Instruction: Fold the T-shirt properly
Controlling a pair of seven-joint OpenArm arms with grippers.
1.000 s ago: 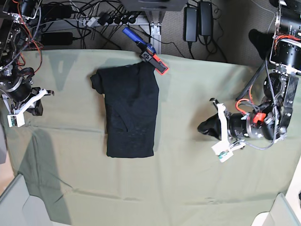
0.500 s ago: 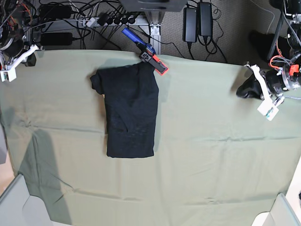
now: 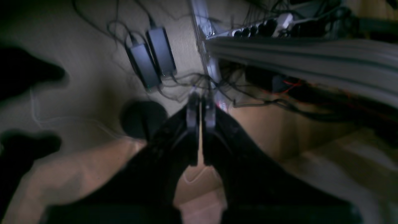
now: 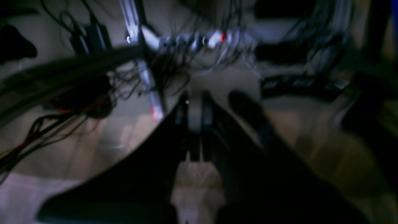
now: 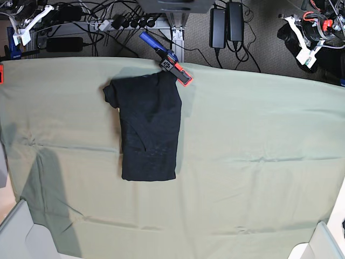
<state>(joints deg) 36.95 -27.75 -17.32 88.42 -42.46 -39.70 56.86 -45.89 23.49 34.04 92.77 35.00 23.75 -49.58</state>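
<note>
Beyond the far edge of the tabletop, both arms sit off the work surface with jaws pressed together and nothing between them. Left gripper (image 3: pixel 200 105): jaws closed, only a thin slit showing in the left wrist view, pointing at floor cables and two power bricks (image 3: pixel 152 57); in the base view it sits past the far right corner (image 5: pixel 302 38). Right gripper (image 4: pixel 192 109): jaws closed and empty, view blurred, power strip (image 4: pixel 199 40) ahead; in the base view it is past the far left corner (image 5: pixel 24 24). T-shirt (image 5: pixel 148 127) lies folded into a narrow upright rectangle on the pale green cloth (image 5: pixel 259 162) covering the tabletop, left of centre, top near the far edge. A blue-and-orange clamp (image 5: pixel 172 63) at the far edge touches the shirt's upper right corner.
</note>
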